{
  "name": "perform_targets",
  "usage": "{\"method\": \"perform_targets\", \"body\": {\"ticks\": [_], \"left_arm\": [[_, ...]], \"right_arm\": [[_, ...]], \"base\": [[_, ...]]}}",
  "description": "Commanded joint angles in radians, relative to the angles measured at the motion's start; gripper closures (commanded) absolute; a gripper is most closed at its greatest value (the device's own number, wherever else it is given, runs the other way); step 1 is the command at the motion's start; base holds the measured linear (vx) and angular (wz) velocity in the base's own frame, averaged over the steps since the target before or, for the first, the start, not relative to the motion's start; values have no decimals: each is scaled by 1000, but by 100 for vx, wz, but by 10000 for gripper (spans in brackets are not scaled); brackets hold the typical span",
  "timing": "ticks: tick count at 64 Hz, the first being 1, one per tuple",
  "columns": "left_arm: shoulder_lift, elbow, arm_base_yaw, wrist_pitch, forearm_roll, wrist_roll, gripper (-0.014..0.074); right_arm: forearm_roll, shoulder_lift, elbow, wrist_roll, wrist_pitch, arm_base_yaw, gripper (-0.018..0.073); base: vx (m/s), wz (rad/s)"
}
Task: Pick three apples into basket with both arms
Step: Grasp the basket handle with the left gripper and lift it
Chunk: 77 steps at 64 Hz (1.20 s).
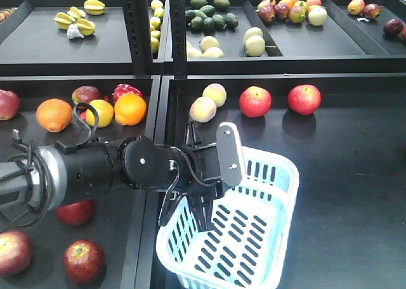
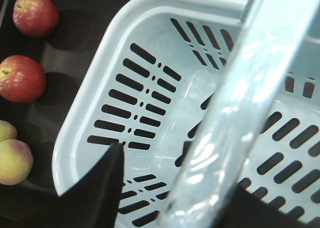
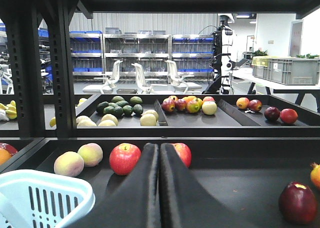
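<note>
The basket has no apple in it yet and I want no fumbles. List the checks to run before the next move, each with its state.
1. Basket empty: ok.
2. Left gripper free: not ok; closed on the basket's handle.
3. Right gripper open for a grasp: not ok; its fingers are pressed shut.
4. Targets ahead of the right gripper: ok; a red apple and a second red apple stand apart.
5. Third target: ok; a dark apple stands alone at the right.
6. Swing handle clear of the opening: cannot tell; a pale band blurs across the left wrist view.
</note>
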Motion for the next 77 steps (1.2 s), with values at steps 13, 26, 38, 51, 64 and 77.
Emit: {"method": "perform_targets", "body": {"ticks": [13,26,38,51,64,77], "left_arm": [[-97,-34,-7,-42,-9,-1,604],[-213,-34,-6,-41,-6,-2,604],[-332,-34,12,-15,60,-46,604],[-461,-34,91,121,279,-259,604],[-594,-34,155,285,655,-604,604],[-718,-34,188,399,953,-897,604]], "right_arm": [[-6,-12,14,-4,-71,-1,568],[-6,-12,14,-4,-71,-1,568],[-6,-12,14,-4,-71,-1,568],[-6,-12,14,-4,-71,-1,568],[-6,-12,14,-4,-71,-1,568],[-6,-12,14,-4,-71,-1,568]], "base": [[0,0],[0,0],[0,0],[0,0],[0,0],[0,0]]}}
